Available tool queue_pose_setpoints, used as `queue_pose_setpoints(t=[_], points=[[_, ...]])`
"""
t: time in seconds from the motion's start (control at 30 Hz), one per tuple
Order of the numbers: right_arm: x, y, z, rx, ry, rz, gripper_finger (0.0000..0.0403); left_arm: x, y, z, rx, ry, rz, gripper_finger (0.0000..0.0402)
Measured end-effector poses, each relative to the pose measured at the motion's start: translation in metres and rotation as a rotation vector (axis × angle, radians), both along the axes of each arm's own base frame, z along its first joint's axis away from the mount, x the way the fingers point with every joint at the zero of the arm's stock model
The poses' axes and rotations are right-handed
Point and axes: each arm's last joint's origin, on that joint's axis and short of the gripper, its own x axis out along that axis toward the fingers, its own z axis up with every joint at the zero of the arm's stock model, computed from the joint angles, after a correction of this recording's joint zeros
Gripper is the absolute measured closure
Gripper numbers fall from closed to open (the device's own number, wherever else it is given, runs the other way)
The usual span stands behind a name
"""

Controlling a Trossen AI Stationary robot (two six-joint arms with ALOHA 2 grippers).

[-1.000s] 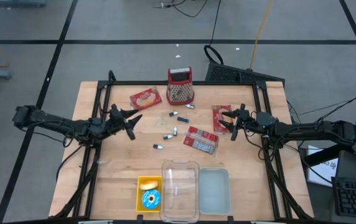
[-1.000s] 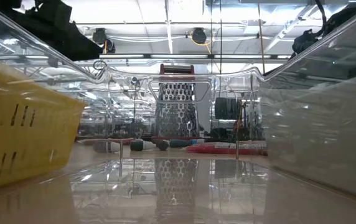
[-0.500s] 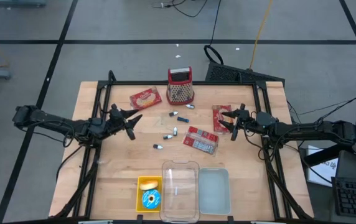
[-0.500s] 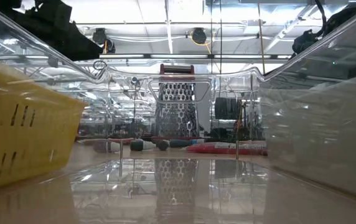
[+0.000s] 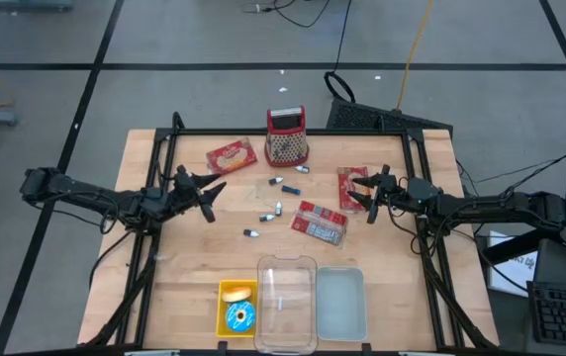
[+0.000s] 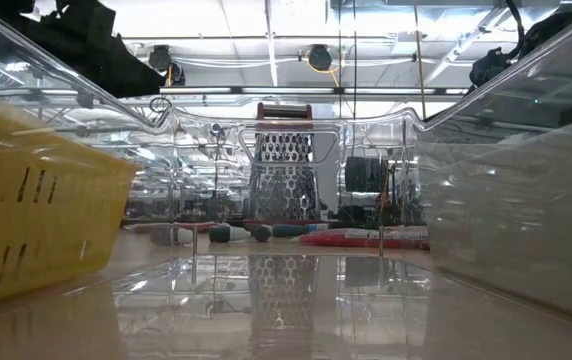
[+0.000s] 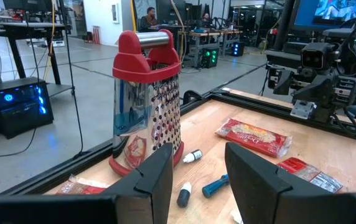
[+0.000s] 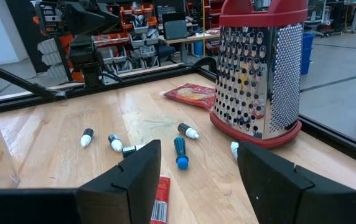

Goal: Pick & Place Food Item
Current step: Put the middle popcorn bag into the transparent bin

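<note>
A: Seen from overhead, where do the arms sit?

B: The left end effector (image 5: 207, 194) hovers left of centre and the right end effector (image 5: 362, 194) right of centre, both with fingers apart and holding nothing. Between them on the pale wooden table (image 5: 184, 277) lie small capped markers (image 5: 281, 209) and a red-and-silver flat snack packet (image 5: 321, 222). A red-topped steel box grater (image 5: 287, 136) stands upper centre, a red snack bag (image 5: 232, 156) to its left.

A: And the food bins?

B: At lower centre, a yellow plastic bin (image 5: 236, 307) holds a blue-iced doughnut (image 5: 239, 316), touching a clear plastic tub (image 5: 286, 303).

A: The low view?

B: Yellow wall (image 6: 36, 195) at left, grater (image 6: 284, 170) centre.

A: Wrist views?

B: Left wrist: spread fingers (image 7: 156, 174) at the bottom, grater (image 7: 145, 102) at centre left. Right wrist: parted fingers (image 8: 134, 171), grater (image 8: 259, 74) upper right.
</note>
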Motion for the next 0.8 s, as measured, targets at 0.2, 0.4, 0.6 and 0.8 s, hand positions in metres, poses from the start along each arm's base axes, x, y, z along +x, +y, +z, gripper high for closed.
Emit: queue_pose_setpoints(t=[0.2, 0.4, 0.6, 0.8], points=[[0.0, 0.0, 0.0, 0.0, 0.0, 0.0, 0.0202, 0.0, 0.0, 0.0, 0.0, 0.0, 0.0, 0.0256], [0.0, 0.0, 0.0, 0.0, 0.0, 0.0, 0.0202, 0.0, 0.0, 0.0, 0.0, 0.0, 0.0, 0.0256], [-0.0002, -0.0006, 0.0, -0.002, 0.0, -0.022, 0.0202, 0.0, 0.0, 0.0, 0.0, 0.001, 0.0, 0.0256], [-0.0002, -0.0007, 0.0, -0.001, 0.0, -0.026, 0.0202, 0.0, 0.0, 0.0, 0.0, 0.001, 0.0, 0.0256]])
